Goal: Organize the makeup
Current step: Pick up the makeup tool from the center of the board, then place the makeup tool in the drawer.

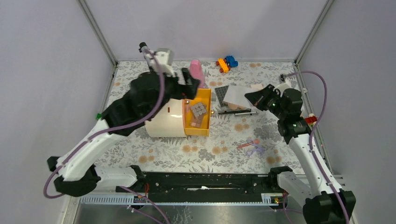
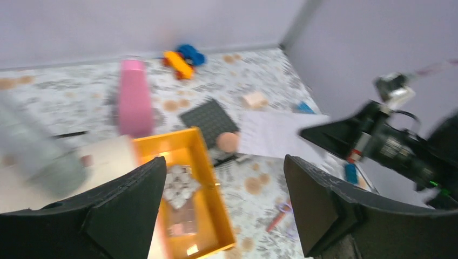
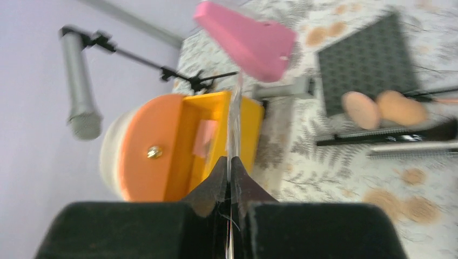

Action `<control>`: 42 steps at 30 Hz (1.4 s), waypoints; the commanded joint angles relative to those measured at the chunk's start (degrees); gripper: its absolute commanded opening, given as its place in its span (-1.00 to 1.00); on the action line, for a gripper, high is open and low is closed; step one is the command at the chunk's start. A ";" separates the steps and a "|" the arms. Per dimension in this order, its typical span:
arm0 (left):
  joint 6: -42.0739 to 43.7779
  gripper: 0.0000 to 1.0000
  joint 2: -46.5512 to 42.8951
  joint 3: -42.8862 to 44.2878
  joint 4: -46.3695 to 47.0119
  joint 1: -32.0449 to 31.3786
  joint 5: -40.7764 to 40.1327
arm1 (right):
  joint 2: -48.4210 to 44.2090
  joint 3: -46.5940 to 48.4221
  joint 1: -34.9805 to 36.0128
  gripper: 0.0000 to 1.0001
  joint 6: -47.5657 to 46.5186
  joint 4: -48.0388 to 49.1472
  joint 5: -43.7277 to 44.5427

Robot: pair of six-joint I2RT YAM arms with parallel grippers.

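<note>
Plainly mid-job. Has the left gripper [image 2: 222, 164] over the far end of the yellow drawer [image 1: 206, 100], jaws wide apart and gripping nothing: it is moving fast there, perhaps ready to steady the drawer. Has the drawer pulled out to the right of the cream box [image 1: 163, 125], open side up, to take things lowered from above. Holds two flat squares [image 1: 198, 110] in it already, one greyish, one pinkish, lying one nearer than the other. Pinches a thin white sheet [image 2: 273, 132] by its right edge in the right gripper [image 3: 231, 162], jaws pressed together on it; seems to hold it flat and off the cloth [image 1: 210, 150], just right of the drawer, over the grey plate [image 1: 220, 94]. Cannot tell what the sheet is. Probably means it for the drawer, since the wrist view sights straight along the sheet at the yellow rim. Leaves the rest of the makeup on the cloth right of the drawer: two peach pads [image 3: 362, 109] touching each other just beside the plate, thin brushes [image 3: 389, 137] just nearer, a small pale block [image 2: 255, 100] farther off, a pinkish stick [image 1: 250, 147] well nearer. Stands the pink bottle [image 1: 196, 71] just behind the drawer and the toy bricks [image 1: 226, 63] at the far edge, both outside the job.
</note>
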 commanded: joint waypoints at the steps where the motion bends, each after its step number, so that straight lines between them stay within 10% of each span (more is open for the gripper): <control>1: 1.35 0.73 -6.90 -5.38 -8.31 3.77 -11.43 | 1.34 9.61 12.30 -1.00 -3.75 -1.78 8.70; 15: -0.22 0.77 -17.34 -19.07 -9.02 10.79 -23.90 | 18.74 26.15 43.36 -1.00 -13.98 -9.13 43.88; 28: -0.46 0.80 -20.08 -25.34 -6.44 13.80 -29.43 | 32.54 34.12 58.38 -1.00 -43.27 -8.42 69.86; 42: 0.90 0.82 -22.24 -30.20 -3.04 16.75 -28.80 | 34.64 27.10 60.96 -0.82 -61.48 4.76 71.42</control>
